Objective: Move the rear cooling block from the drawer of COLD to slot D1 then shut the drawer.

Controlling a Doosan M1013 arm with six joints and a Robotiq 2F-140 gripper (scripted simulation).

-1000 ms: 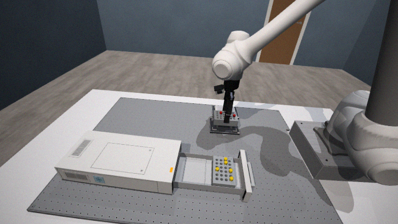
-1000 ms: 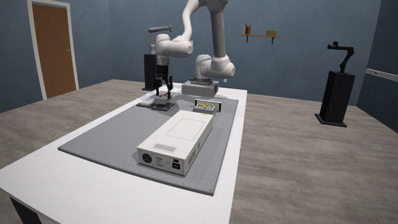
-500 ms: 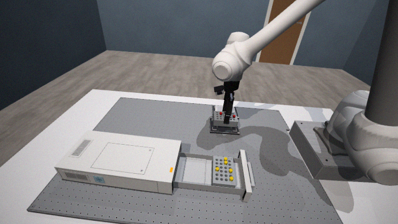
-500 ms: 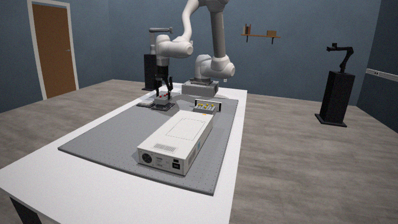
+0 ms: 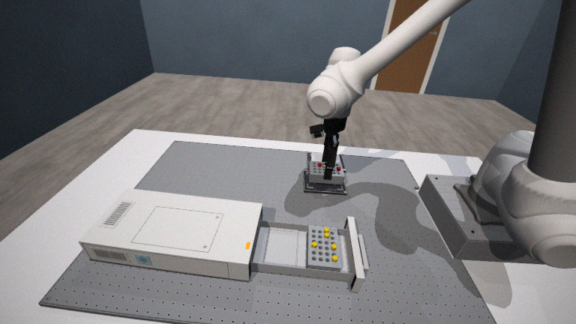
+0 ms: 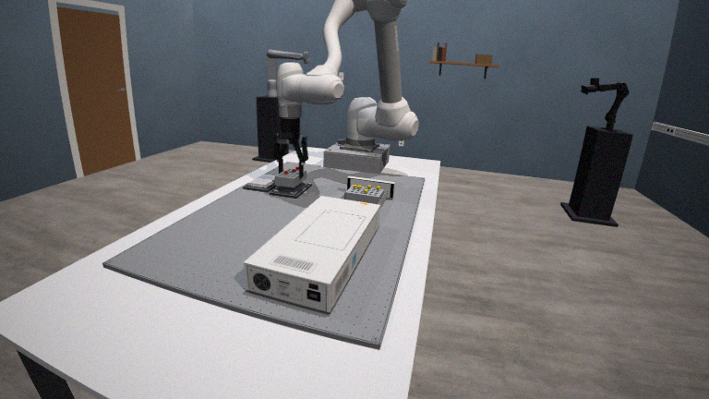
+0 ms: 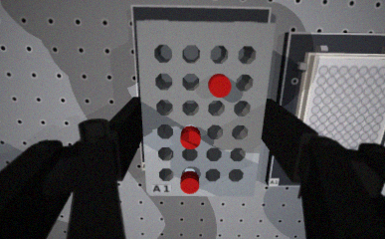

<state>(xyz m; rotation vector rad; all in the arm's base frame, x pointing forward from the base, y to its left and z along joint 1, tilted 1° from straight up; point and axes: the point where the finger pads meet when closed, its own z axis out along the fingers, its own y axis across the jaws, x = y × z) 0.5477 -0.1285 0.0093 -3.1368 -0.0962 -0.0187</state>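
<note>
The rear block, stamped A1, is level in my gripper, which is shut on its sides. It hangs a little above deck slot D1. Three red tubes stand in its bores. The drawer of the cooler COLD is open; its rear place is bare. The front block looks flat by the handle, with several yellow tubes in bores. The lamp glows orange.
A white well plate stands in slot D2, beside D1. The arm's base plinth stands at the table's robot end. The open drawer's front panel stands up to the right of D1 in the exterior view.
</note>
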